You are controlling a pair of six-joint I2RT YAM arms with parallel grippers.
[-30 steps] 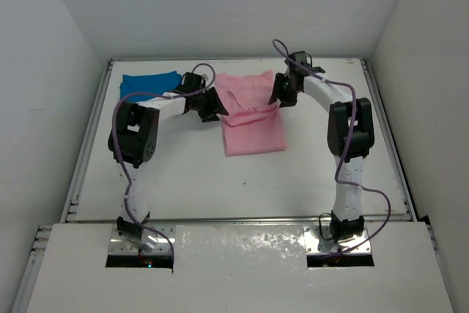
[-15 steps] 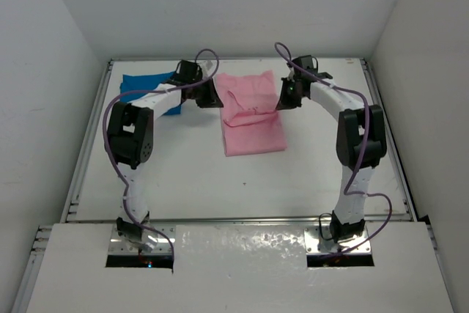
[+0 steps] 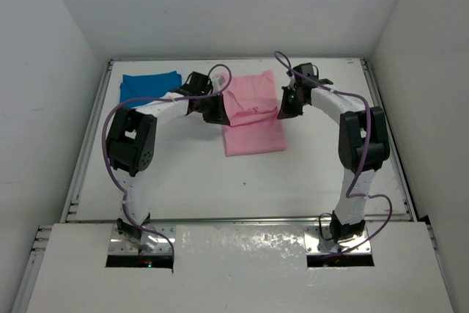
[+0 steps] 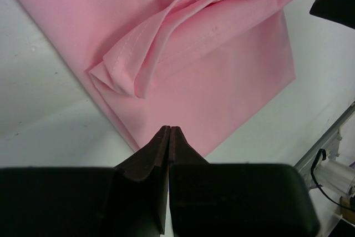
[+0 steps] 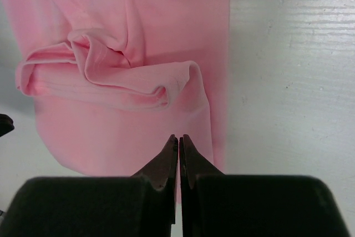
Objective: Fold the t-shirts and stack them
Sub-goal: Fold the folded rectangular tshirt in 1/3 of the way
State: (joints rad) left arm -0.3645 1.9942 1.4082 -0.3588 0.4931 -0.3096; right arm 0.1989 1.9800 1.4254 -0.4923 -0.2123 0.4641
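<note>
Top external view shows the pink t-shirt in the middle of the worktop, partly folded, with a crumpled ridge across it. The blue t-shirt lies folded at the far left, well apart. The left fingers sit at the pink shirt's left edge and the right fingers at its right edge.

Left wrist view: the left fingers are clenched tip to tip over the shirt's edge, and no cloth shows between them. A lift from here would likely come up with nothing.

Right wrist view: the right fingers are also pressed together, beside the rolled ridge, with no cloth visibly caught. If that roll gets folded in unsmoothed, I judge the packet would turn lumpy and stack crookedly. An uneven pull could also skew the shirt.
</note>
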